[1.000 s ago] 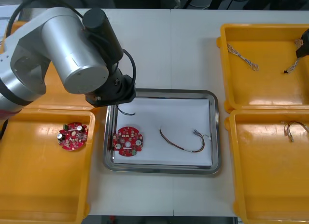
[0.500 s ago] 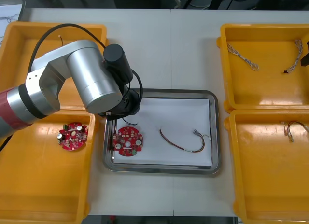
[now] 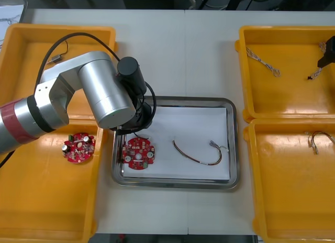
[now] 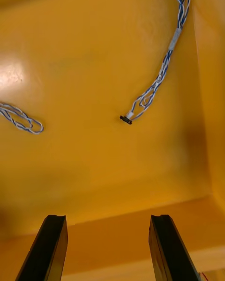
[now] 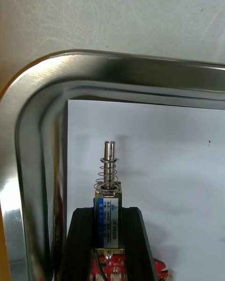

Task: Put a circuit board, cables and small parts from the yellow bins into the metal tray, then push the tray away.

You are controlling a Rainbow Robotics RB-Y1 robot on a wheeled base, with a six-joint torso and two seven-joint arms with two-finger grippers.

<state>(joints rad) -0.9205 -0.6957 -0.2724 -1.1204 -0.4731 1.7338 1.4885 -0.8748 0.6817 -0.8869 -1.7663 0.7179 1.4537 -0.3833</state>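
The left gripper is over the far left corner of the metal tray. Its two fingers pinch a small metal part between them. The part lies along the fingers. A thin spring and a pin come out past the fingertips, above the white inside of the tray. Close under the fingers there is the edge of a red circuit board.

In the front view the thick left arm covers this corner of the tray. The circuit board lies flat in the left part of the tray. A thin cable lies in the middle of the tray, apart from the board. A second board lies in the near left bin.

The right gripper is at the right edge of the table, over the far right bin. In its wrist view the right gripper has its fingers spread wide and nothing is between them. On the floor of this bin lies a blue and white cable with a small black end. A second twisted cable lies well apart from it.
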